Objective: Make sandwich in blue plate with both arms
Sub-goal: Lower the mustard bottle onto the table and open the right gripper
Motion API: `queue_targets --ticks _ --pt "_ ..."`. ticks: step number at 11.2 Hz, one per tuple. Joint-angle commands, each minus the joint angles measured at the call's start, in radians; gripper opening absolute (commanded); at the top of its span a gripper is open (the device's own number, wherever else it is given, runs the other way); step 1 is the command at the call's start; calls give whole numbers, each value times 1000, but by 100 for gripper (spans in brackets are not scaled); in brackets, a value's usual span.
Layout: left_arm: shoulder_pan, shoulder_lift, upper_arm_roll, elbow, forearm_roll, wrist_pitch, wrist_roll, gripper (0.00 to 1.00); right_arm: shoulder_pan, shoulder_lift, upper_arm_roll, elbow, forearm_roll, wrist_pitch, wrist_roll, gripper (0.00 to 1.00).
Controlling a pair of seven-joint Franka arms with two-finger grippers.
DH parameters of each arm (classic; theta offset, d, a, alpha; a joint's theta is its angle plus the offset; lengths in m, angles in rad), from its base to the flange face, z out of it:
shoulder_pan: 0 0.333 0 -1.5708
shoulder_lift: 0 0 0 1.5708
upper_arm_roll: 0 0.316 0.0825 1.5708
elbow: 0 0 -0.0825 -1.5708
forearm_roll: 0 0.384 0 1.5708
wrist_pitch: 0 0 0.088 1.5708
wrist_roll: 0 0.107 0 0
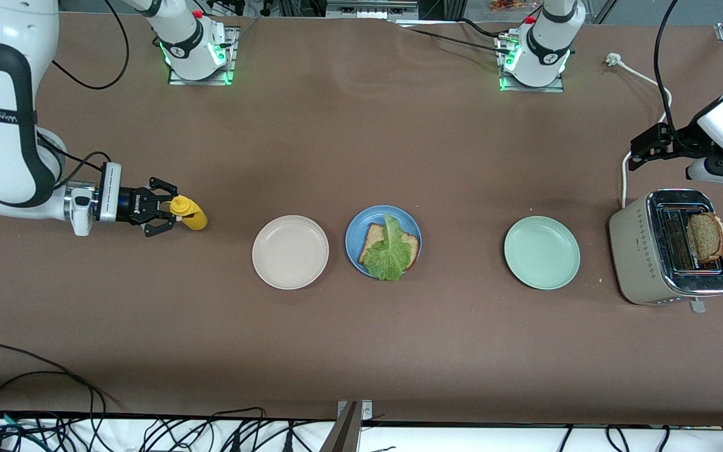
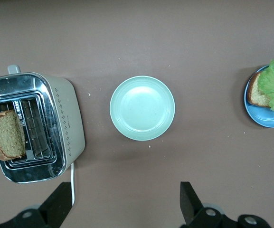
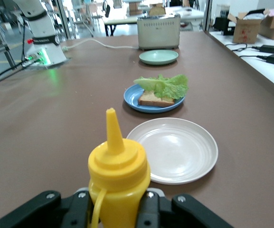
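Observation:
The blue plate (image 1: 354, 243) lies mid-table with one brown bread slice (image 1: 374, 237) on it and a ruffled lettuce leaf (image 1: 390, 256) on top. A second slice (image 1: 706, 236) stands up out of the toaster (image 1: 634, 251) at the left arm's end. My left gripper (image 1: 632, 154) hovers open over the bare table beside the toaster and holds nothing (image 2: 125, 194). At the right arm's end, my right gripper (image 1: 172, 211) is shut on an upright yellow squeeze bottle (image 1: 189, 213), which stands in the lower middle of the right wrist view (image 3: 119, 171).
A beige plate (image 1: 290, 252) lies beside the blue plate toward the right arm's end. A mint-green plate (image 1: 541, 252) lies between the blue plate and the toaster. The toaster's white cable (image 1: 641, 78) runs toward the left arm's base.

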Motion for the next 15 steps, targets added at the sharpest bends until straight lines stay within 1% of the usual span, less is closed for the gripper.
queue_targets --ticks 1,2,4,6,7,15 --pt "1 12 -2 33 7 -22 4 100 -37 55 -18 7 36 -99 -97 0" --pt "1 12 -2 33 7 -22 4 100 -43 89 -20 16 40 -112 -134 0" --pt "1 12 -2 33 7 -22 4 100 -56 123 -35 24 47 -140 -181 0" --pt "1 12 -2 33 7 -22 4 100 -71 169 -35 32 56 -163 -232 0" --pt "1 12 -2 33 7 -22 4 100 -71 180 -35 36 71 -169 -234 0" --pt "1 12 -2 33 7 -22 4 100 -83 218 -35 46 77 -172 -258 0"
